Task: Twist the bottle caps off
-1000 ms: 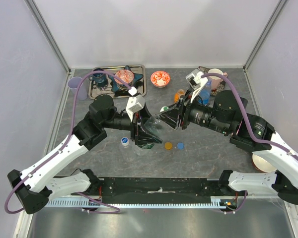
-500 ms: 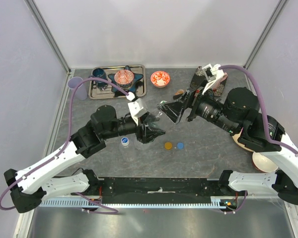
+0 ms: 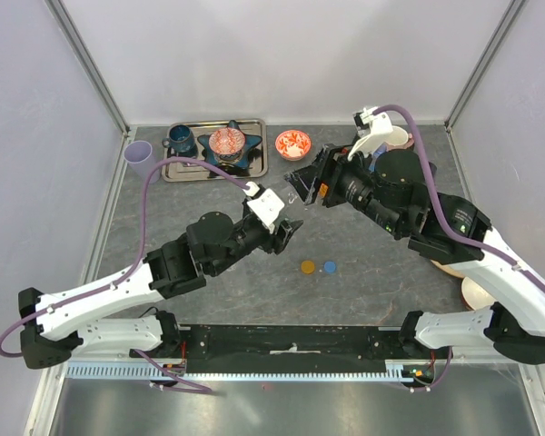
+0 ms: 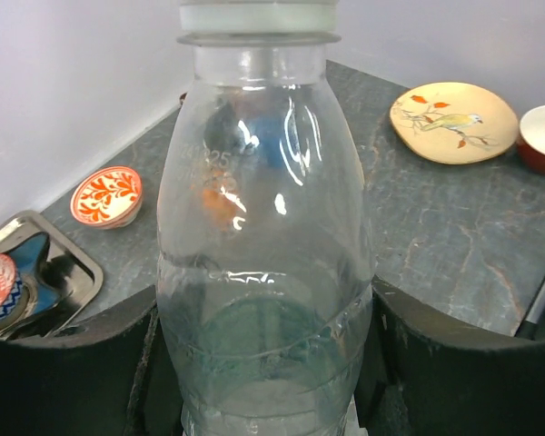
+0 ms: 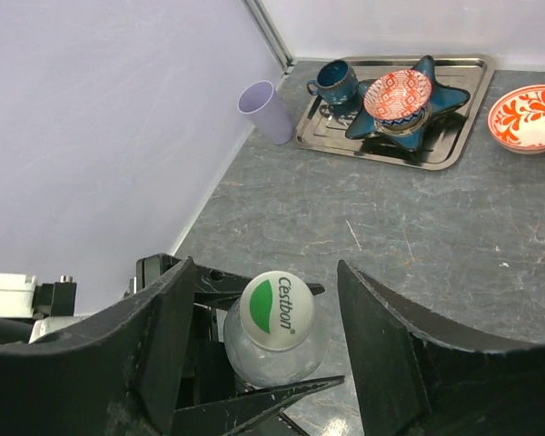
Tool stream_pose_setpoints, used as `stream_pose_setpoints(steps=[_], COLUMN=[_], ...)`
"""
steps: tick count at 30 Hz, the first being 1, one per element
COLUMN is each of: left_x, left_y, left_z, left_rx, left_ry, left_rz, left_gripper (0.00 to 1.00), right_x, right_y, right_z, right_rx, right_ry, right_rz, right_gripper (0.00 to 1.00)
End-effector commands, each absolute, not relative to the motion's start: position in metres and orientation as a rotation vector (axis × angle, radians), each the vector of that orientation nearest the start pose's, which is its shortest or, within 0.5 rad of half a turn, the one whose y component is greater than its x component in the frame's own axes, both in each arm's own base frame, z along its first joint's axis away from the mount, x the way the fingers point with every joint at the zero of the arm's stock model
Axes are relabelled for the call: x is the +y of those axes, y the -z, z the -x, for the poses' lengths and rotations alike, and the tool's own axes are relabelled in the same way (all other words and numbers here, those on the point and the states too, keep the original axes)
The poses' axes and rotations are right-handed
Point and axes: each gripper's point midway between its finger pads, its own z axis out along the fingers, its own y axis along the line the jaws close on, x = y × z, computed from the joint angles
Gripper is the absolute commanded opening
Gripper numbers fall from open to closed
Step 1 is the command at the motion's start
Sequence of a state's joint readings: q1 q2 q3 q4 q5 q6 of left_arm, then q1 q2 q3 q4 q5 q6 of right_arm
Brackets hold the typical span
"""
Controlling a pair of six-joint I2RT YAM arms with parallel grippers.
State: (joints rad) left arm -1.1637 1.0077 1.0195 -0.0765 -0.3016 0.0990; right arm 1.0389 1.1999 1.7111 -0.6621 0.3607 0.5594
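Since the earlier frame both arms had swung toward the far edge of the bench (image 3: 372, 263). The right gripper (image 3: 304, 184) had opened and stood wide, one jaw either side of the white-and-green cap (image 5: 277, 306) without touching it. The left gripper (image 3: 286, 229) stayed clamped on the clear bottle (image 4: 263, 254), held above the bench. The cap still sat on the neck, so another twisting grip looked due.

You have a clear bottle (image 4: 263, 254) with a white cap (image 5: 277, 307) bearing a green leaf. At 5 o'clock, 1 orange cap (image 3: 308, 267), 1 blue cap (image 3: 330, 267) on grey veined table (image 3: 363, 291). Lilac cup (image 3: 140, 153) at 10 o'clock.
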Motion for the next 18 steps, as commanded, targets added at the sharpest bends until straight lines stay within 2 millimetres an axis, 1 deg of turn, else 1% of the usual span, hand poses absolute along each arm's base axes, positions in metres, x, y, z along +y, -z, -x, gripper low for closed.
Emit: stream_pose_setpoints(steps=[1,5,9,10,18], left_x=[-0.301,-0.301,-0.300,-0.300,-0.298], left_y=[-0.358,-0.356,-0.357,-0.364,-0.366], left_z=[-0.207,-0.206,-0.205,-0.205,-0.203], left_rx=[1.420,1.421,1.416,1.398,1.388], left_ry=[0.467,0.464,0.463,0.476,0.495], left_rz=[-0.716,-0.718,-0.719,-0.700,-0.692], left_gripper=[0.38,0.37,0.37,0.37,0.37], right_x=[0.275,0.277,0.278,0.278,0.278], right_y=[-0.471,-0.466,-0.460,-0.458,-0.449], right_z=[-0.215,-0.217,-0.217,-0.217,-0.220], right_rx=[1.756,1.764,1.775,1.779,1.795], right_ry=[-0.863,-0.858,-0.845,-0.845,-0.818], right_rz=[0.104,0.106,0.110,0.112,0.115], right_gripper=[0.68,0.62,0.61,0.61,0.59])
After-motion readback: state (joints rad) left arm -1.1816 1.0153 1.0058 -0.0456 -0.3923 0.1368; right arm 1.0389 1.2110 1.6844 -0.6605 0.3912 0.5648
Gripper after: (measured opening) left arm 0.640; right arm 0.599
